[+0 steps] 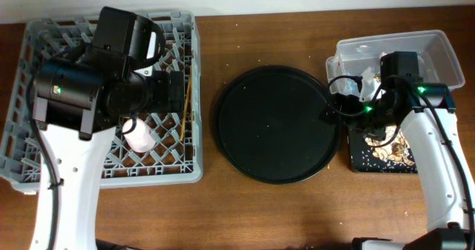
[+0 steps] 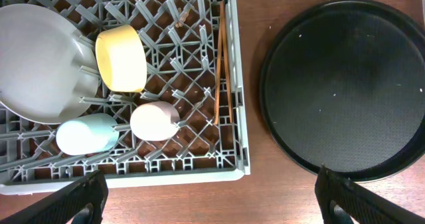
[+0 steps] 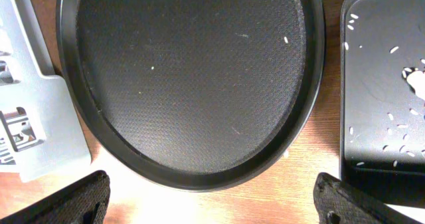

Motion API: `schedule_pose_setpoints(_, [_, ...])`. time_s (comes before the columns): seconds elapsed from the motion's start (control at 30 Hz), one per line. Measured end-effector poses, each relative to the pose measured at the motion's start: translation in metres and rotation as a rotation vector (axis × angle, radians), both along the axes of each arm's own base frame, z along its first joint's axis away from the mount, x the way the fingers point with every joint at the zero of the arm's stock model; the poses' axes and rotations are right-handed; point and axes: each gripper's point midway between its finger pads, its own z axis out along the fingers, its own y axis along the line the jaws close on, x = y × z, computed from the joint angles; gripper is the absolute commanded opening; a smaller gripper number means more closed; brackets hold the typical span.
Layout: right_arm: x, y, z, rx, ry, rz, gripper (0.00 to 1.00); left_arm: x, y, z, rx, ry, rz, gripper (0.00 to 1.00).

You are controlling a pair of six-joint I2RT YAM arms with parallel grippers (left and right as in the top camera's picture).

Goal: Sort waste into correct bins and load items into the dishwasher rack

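The grey dishwasher rack (image 1: 37, 50) stands at the left. In the left wrist view the rack (image 2: 199, 176) holds the pale grey bowl (image 2: 33, 61), yellow bowl (image 2: 121, 58), pink cup (image 2: 154, 121), blue cup (image 2: 86, 134) and chopsticks (image 2: 220, 64). My left gripper (image 2: 212, 204) is open and empty, held high over the rack's right side (image 1: 177, 93). My right gripper (image 3: 212, 204) is open and empty above the table between the round tray and the shallow black tray (image 3: 378, 84). That tray holds food scraps (image 1: 390, 150). The clear tub (image 1: 438, 50) holds something white, partly hidden by my arm. The wrapper is not in view.
A large round black tray (image 1: 274, 124) lies mid-table with a few crumbs on it; it also shows in the left wrist view (image 2: 345, 84) and the right wrist view (image 3: 192, 71). A rack corner (image 3: 33, 131) shows at the left of the right wrist view.
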Motion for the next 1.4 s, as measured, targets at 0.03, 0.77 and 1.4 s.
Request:
schedule_pose_setpoints(0.03, [0.000, 0.000, 0.000, 0.000, 0.000, 0.000, 0.98, 0.000, 0.000, 0.000, 0.000, 0.000, 0.000, 0.99])
schedule_pose_setpoints(0.77, [-0.062, 0.003, 0.057, -0.361, -1.197, 0.147, 0.98, 0.000, 0.000, -0.001, 0.003, 0.004, 0.001, 0.99])
schedule_pose_setpoints(1.4, [-0.066, 0.003, -0.002, -0.385, -1.318, 0.134, 0.99, 0.001, 0.000, -0.001, 0.003, 0.002, 0.002, 0.99])
